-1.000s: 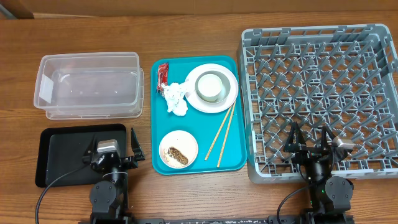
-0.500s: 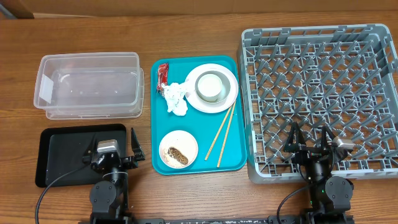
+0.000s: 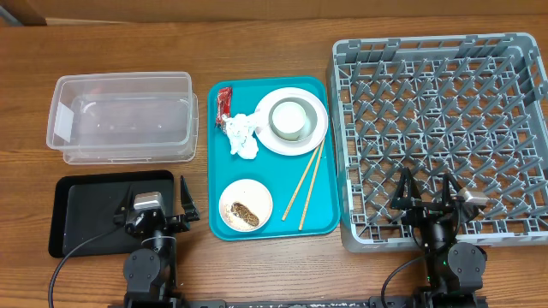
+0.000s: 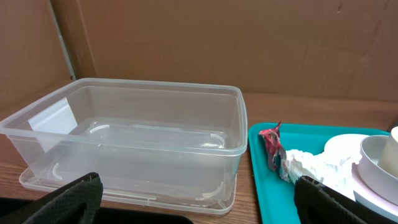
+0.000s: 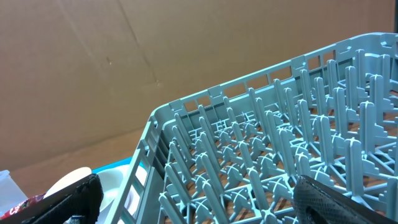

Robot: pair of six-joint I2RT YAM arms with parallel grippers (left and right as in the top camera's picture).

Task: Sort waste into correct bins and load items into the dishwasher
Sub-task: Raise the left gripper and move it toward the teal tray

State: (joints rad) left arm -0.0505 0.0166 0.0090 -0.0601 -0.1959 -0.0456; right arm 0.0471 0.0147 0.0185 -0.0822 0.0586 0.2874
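Note:
On the teal tray [image 3: 272, 162] lie a red wrapper [image 3: 224, 106], a crumpled napkin [image 3: 242, 135], a large plate [image 3: 315, 128] carrying a bowl [image 3: 289, 118], a saucer [image 3: 246, 205] with brown scraps, and two chopsticks [image 3: 304, 184]. The clear tub [image 3: 122, 118] and black tray [image 3: 86, 212] sit to the left, the grey dish rack [image 3: 445, 128] to the right. My left gripper [image 3: 157, 195] [image 4: 201, 208] hangs open over the black tray's right end, facing the tub [image 4: 143, 137]. My right gripper [image 3: 425, 195] [image 5: 205, 208] stands open above the rack's [image 5: 280, 155] near edge. Neither holds anything.
A brown cardboard wall backs the table in both wrist views. The left wrist view also shows the wrapper [image 4: 270, 146], napkin [image 4: 311, 167] and bowl [image 4: 376, 158] at its right edge. Bare wood separates the tub and the trays.

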